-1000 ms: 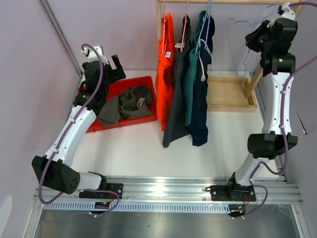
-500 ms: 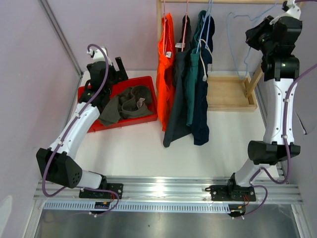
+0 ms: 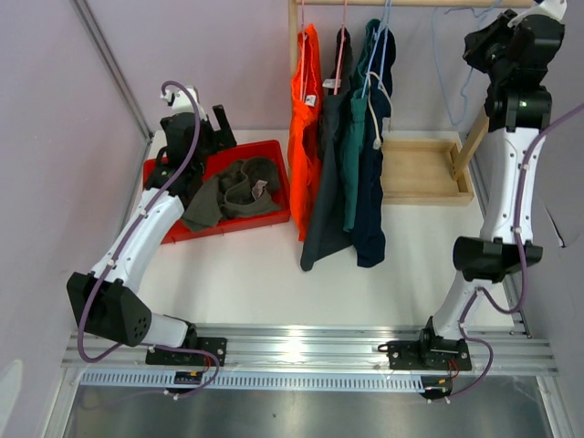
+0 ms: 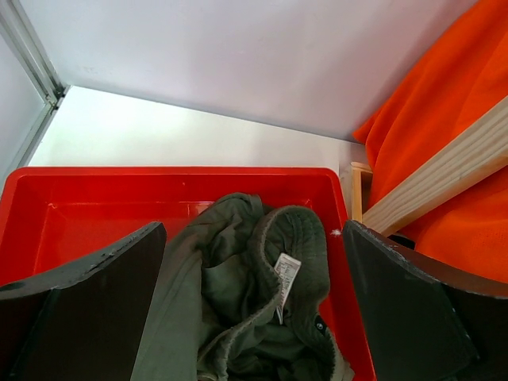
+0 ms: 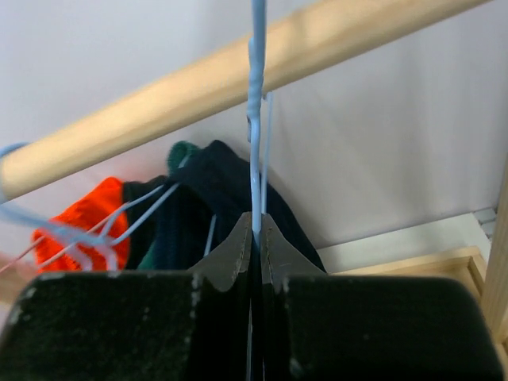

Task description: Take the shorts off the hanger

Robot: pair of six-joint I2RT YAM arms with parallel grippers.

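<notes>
Four shorts hang on hangers from the wooden rail: orange, charcoal grey, teal and navy. The dark olive shorts lie crumpled in the red bin. My right gripper is high at the rail's right end, shut on a bare light blue wire hanger. The hanger hangs apart from the clothes. My left gripper is open and empty above the olive shorts in the bin.
A low wooden tray forms the rack's base at the back right, with a slanted wooden post. The grey wall stands close behind. The orange shorts and a wooden beam are to the right of my left gripper.
My right gripper has risen up and to the right with the blue hanger. My left arm shifted slightly right a second ago and has stayed still since.
</notes>
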